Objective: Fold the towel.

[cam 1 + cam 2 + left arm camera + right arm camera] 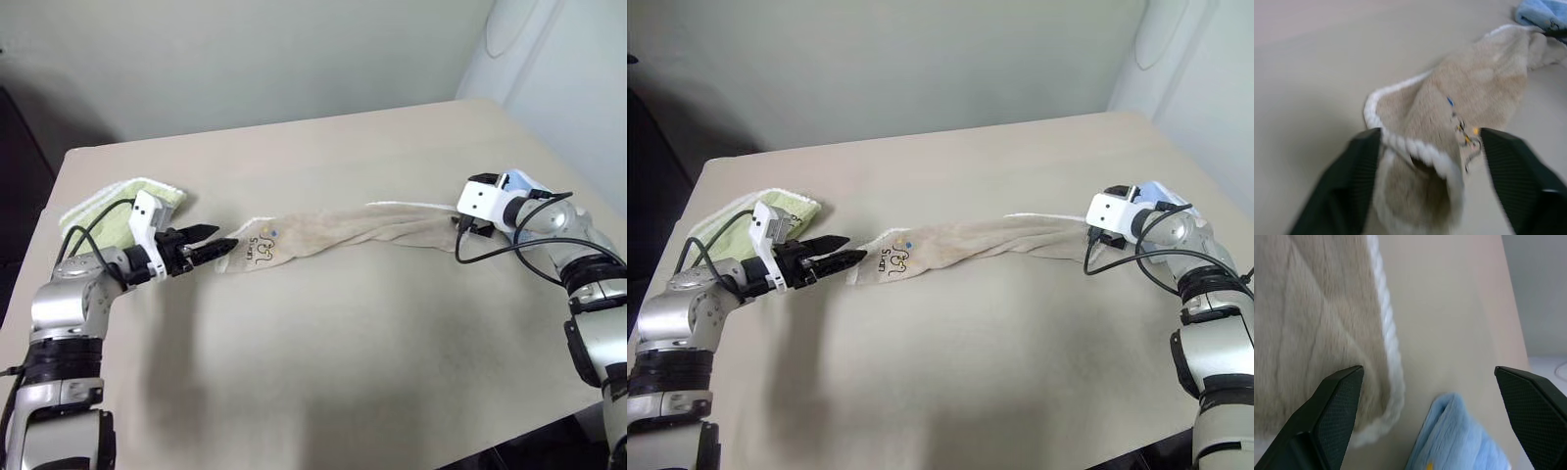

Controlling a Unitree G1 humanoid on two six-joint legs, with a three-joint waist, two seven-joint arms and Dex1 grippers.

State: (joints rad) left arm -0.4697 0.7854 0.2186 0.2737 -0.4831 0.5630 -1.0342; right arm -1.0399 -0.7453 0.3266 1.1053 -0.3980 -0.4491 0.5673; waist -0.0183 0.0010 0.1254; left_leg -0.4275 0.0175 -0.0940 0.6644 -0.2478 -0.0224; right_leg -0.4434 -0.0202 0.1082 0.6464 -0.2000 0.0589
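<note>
beige table (323,333), pale wall (245,49), towel (343,233) stretched across

Lighting: even, soft, moderately bright, from above | Shadows: diffuse dark patch on table (294,372) beneath the left arm; far-left background in deep shade | Glare: mild washout at upper-right wall | Blur: left wrist view smeared, towel (1459,112) edging soft; right wrist view slightly soft close up | Distortion: slight.

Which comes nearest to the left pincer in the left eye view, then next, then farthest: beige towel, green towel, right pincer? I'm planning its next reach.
1. Beige towel: its logo end lies at the left pincer tips.
2. Green towel: just behind the pincer's wrist.
3. Right pincer: at the towel's opposite end.
</note>
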